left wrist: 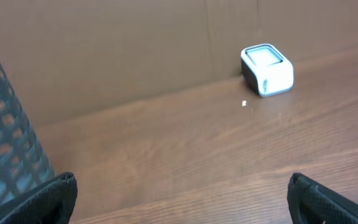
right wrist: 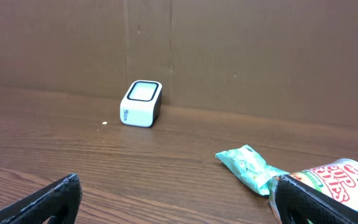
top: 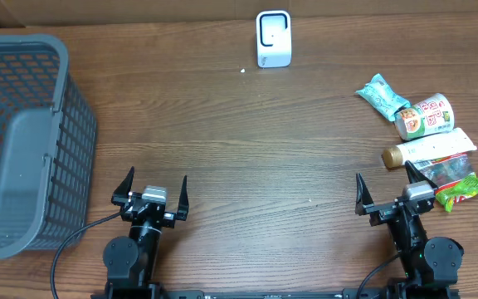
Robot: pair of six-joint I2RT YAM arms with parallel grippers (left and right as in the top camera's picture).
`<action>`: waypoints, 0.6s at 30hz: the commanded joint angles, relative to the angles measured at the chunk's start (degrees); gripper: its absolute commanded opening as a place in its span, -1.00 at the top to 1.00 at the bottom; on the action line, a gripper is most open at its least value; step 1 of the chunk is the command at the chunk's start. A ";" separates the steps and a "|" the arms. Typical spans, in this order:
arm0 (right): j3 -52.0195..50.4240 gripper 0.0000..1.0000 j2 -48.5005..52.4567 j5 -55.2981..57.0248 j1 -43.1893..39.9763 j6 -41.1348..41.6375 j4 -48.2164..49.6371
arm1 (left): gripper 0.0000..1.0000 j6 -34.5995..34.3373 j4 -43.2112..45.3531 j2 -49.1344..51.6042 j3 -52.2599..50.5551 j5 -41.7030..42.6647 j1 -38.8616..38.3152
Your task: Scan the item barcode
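Observation:
The white barcode scanner stands at the table's far edge, in the left wrist view and the right wrist view too. Several items lie at the right: a teal packet, a cup of noodles, a white tube and a green snack bag. My left gripper is open near the front edge, nothing between its fingers. My right gripper is open as well, just left of the items, with the teal packet and cup ahead of its right finger.
A grey mesh basket fills the left side of the table; its wall shows at the left of the left wrist view. A brown cardboard wall runs behind the scanner. A small white speck lies near the scanner.

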 commanded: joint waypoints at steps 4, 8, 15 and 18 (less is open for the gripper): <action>-0.61 -1.00 -0.46 0.61 0.28 0.35 0.42 | -0.99 1.11 -3.87 -4.24 -0.55 -4.76 -0.22; -0.61 -1.00 -0.46 0.61 0.28 0.35 0.42 | -0.99 0.15 -3.78 -4.83 -0.55 -4.79 -0.20; -0.61 -1.00 -0.46 0.61 0.28 0.35 0.44 | -0.99 0.15 -3.78 -4.76 -0.55 -4.79 -0.20; -0.61 -1.00 -0.46 0.61 0.28 0.35 0.42 | -0.99 0.15 -3.78 -4.76 -0.55 -4.79 -0.20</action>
